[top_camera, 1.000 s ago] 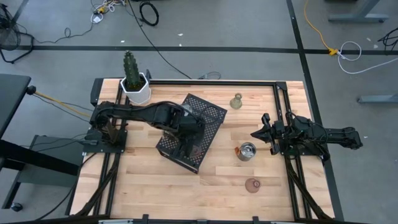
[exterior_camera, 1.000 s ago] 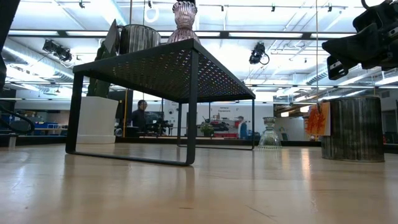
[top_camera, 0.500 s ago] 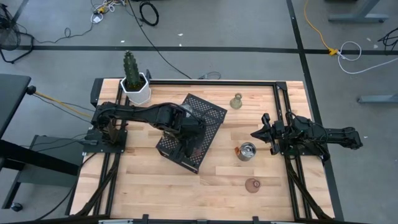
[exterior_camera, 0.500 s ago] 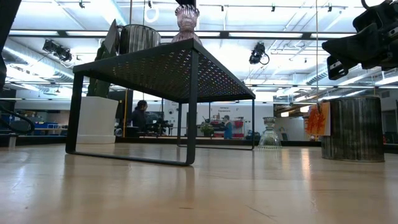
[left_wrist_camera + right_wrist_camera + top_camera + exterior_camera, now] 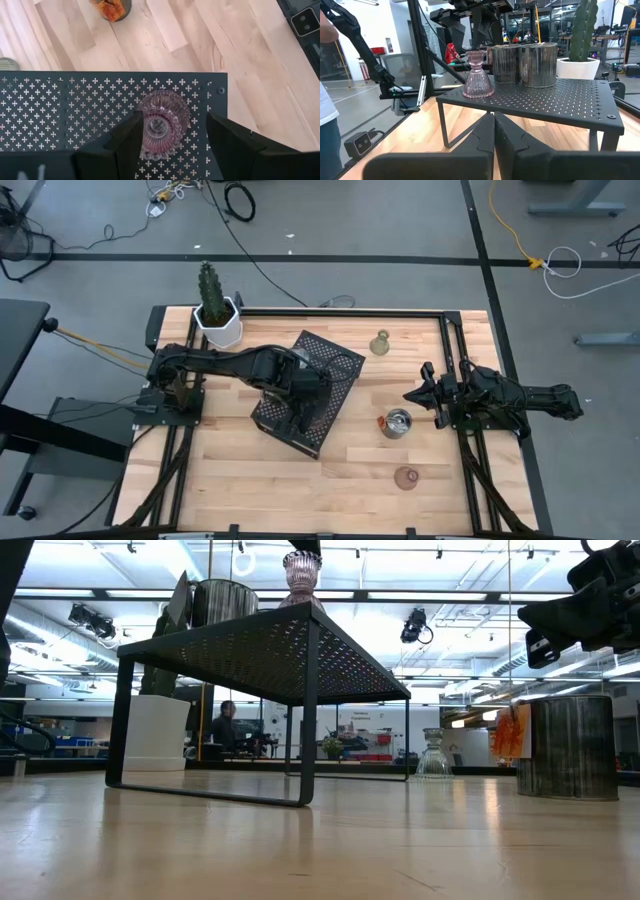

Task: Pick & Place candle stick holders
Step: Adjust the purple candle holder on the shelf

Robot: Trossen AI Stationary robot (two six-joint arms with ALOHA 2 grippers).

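Observation:
A pinkish glass candle stick holder (image 5: 162, 125) stands upright by its base on the black perforated tray (image 5: 60, 110), near one corner; it also shows in the right wrist view (image 5: 478, 76). My left gripper (image 5: 172, 120) hovers over it, open, with one finger on each side of it. In the high view the arm (image 5: 303, 402) hides the holder. Two silver holders (image 5: 506, 62) (image 5: 539, 59) stand on the same tray. My right gripper (image 5: 412, 395) waits shut at the table's right side.
On the table stand a silver holder (image 5: 398, 423) with an orange tag, a pale glass holder (image 5: 380, 342) near the far edge and a pinkish-brown one (image 5: 406, 477) near the front. A white cactus pot (image 5: 218, 320) stands at the far left corner.
My left gripper has kept its height over the pinkish holder, whose base stands on the tray top, still upright.

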